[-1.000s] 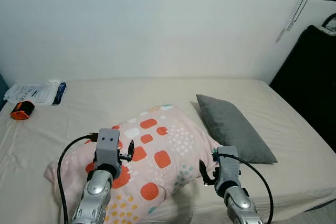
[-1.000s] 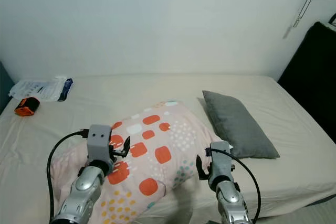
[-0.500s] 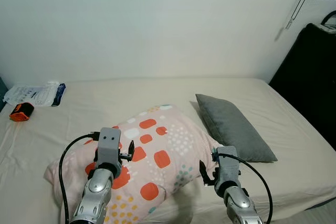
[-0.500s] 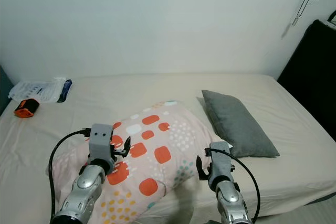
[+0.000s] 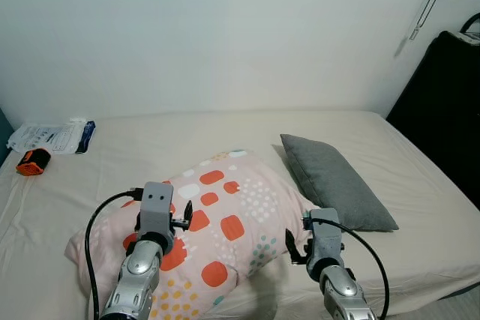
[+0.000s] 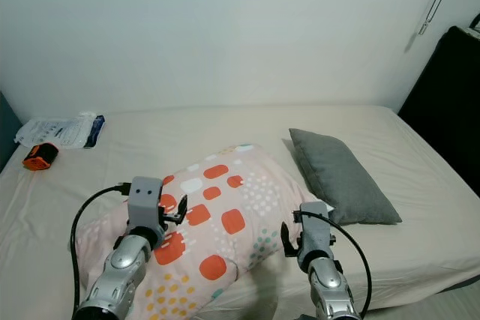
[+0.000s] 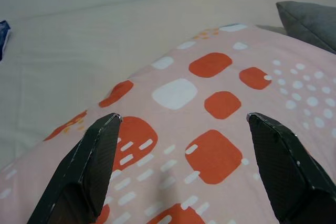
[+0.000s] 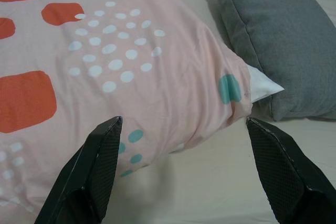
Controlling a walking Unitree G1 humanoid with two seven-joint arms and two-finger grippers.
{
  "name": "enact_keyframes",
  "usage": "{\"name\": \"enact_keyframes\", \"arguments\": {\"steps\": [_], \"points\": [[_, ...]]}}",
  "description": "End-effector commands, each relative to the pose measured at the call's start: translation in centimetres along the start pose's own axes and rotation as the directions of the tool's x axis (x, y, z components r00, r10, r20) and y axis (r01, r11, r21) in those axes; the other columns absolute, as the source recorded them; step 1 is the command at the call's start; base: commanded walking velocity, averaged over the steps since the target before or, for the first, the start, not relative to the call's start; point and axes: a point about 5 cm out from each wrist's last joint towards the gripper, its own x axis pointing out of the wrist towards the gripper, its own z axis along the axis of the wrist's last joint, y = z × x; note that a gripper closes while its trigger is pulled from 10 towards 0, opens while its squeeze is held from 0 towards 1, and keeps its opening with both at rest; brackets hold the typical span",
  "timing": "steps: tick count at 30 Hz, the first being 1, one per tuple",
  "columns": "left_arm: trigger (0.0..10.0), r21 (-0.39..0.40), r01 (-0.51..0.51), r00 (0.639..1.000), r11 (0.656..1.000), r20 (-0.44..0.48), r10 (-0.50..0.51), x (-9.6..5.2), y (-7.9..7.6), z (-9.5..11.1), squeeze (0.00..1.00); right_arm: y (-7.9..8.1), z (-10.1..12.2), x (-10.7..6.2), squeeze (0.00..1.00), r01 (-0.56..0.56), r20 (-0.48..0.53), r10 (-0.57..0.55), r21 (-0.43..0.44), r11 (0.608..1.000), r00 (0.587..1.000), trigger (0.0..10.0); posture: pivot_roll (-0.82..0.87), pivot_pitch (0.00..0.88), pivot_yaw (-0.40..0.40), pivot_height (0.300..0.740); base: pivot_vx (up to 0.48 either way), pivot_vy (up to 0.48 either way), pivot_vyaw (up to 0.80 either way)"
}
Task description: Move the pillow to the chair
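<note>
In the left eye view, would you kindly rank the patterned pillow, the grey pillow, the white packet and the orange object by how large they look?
1. Patterned pillow, though it lies nearest the camera.
2. Grey pillow.
3. White packet, lying farther back.
4. Orange object, clearly the smallest.

Even, soft indoor light, bright throughout, with no glare. Head views are sharp; the white wall (image 5: pixel 225 35) dims slightly toward the left. A faint shadow lies at the near edge of the patterned pillow (image 5: pixel 225 215). In the wrist views, the black fingers (image 7: pixel 89 166) are close to the lens and slightly soft.
</note>
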Motion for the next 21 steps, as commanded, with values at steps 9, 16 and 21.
{"name": "enact_keyframes", "arguments": {"steps": [9,16,21], "points": [[10.0,0.010,0.045,0.999,0.999,-0.026,-0.045,-0.2,0.0,-0.4,0.00,-1.4,-0.5,-0.1,0.00,0.064,-0.025,-0.063,0.040,0.997,0.998,10.0,0.07,0.000,-0.087,0.740,0.000,0.000,0.00],[10.0,0.005,0.049,0.996,0.999,-0.076,-0.048,-0.9,0.1,-1.7,0.00,-2.7,-0.5,-0.1,0.00,0.077,-0.041,-0.077,0.015,0.997,0.996,10.0,0.06,0.000,-0.052,0.740,0.000,0.000,0.00],[10.0,-0.004,0.121,0.990,0.993,-0.075,-0.121,-1.3,-0.8,-1.6,0.00,-2.5,-0.7,-0.6,0.00,0.031,-0.029,-0.031,-0.007,0.999,0.999,10.0,0.05,0.000,-0.047,0.740,0.000,0.000,0.00]]}}
